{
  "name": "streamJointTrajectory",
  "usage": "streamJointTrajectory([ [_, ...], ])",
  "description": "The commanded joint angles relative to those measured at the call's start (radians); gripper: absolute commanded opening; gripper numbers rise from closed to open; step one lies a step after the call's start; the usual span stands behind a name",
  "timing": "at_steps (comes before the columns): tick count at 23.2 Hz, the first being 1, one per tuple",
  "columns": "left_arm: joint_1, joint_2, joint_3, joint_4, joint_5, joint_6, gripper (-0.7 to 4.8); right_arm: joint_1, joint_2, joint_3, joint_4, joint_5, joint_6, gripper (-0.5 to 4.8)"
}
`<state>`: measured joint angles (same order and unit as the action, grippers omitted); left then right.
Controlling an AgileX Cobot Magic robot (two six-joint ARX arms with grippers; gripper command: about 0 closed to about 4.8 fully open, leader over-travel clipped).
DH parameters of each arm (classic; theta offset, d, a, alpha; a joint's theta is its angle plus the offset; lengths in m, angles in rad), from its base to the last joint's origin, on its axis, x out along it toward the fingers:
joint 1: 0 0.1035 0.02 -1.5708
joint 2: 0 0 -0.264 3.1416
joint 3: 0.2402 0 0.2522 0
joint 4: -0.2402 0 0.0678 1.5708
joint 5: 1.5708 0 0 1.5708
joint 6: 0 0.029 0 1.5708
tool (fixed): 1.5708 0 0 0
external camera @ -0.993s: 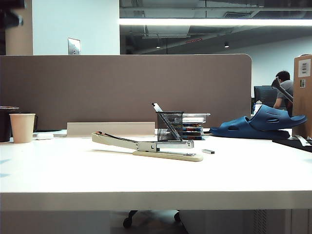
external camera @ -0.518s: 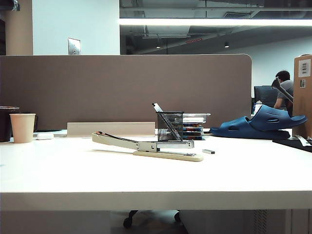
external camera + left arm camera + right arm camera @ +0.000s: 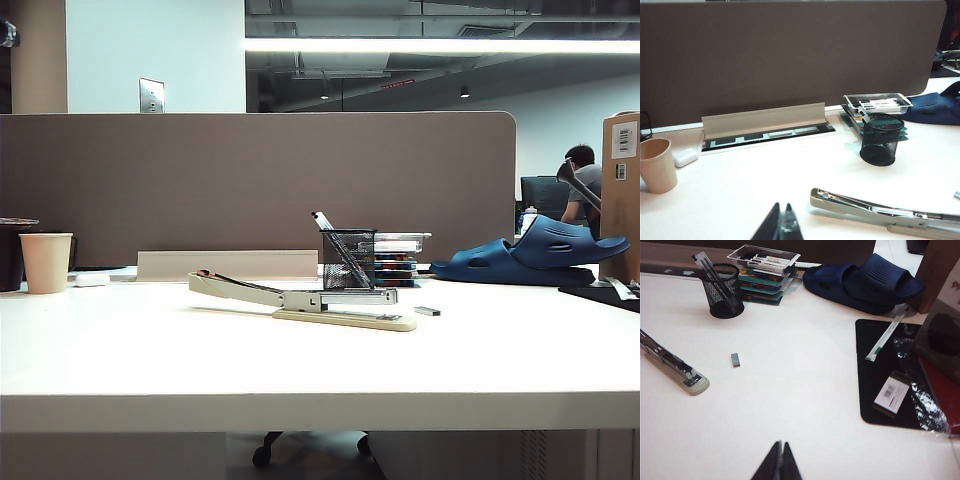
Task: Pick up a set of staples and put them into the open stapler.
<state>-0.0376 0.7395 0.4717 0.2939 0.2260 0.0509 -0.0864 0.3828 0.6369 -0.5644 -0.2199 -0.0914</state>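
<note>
So the set of staples (image 3: 735, 359) is just lying flat on the white bench (image 3: 320, 370), a tiny grey bar all on its own, near the front end of the stapler (image 3: 305, 300) but not touching it. In the exterior view the staples sit at about 3 o'clock from the stapler's base tip. The stapler is open, its long cream arm tilted up toward 9 o'clock, grey magazine exposed, slim base flat on the bench.

Right behind it, at roughly 12 o'clock, there's a black mesh pen cup (image 3: 348, 258) with a couple of pens sticking out, and just past that a clear tray of markers (image 3: 763, 259) on a stack of teal boxes. Out at 3 o'clock from that: a blue slipper (image 3: 530, 255). Way off at 9 o'clock sits a paper cup (image 3: 46, 262), with a small white case (image 3: 686, 157) beside it.

Only a bit of the left gripper shows up in the exterior view, at the upper left edge. The left gripper (image 3: 781, 227) hangs above the bench near the stapler's raised arm end, fingers pressed together, nothing in them. The right gripper (image 3: 778, 465) is also pressed together and empty, hovering over bare bench well apart from the staples, with a black mat (image 3: 885, 365) off to one side
</note>
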Motion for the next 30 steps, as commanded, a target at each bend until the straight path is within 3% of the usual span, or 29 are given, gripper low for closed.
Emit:
streamJointTrajectory([
  [1, 0.002, -0.068, -0.047, 0.006, -0.002, -0.007, -0.05, -0.001, -0.061, -0.042, 0.019, 0.019, 0.020, -0.09],
  [14, 0.002, -0.410, -0.170, -0.166, -0.004, -0.033, -0.05, 0.000, -0.254, -0.194, 0.127, 0.019, 0.075, -0.09],
  [21, 0.002, -0.564, -0.221, -0.227, -0.005, -0.033, -0.05, 0.000, -0.354, -0.312, 0.230, 0.020, 0.173, -0.09],
  [30, 0.002, -0.740, -0.294, -0.303, -0.038, -0.052, -0.05, 0.000, -0.385, -0.405, 0.310, 0.021, 0.173, -0.09],
])
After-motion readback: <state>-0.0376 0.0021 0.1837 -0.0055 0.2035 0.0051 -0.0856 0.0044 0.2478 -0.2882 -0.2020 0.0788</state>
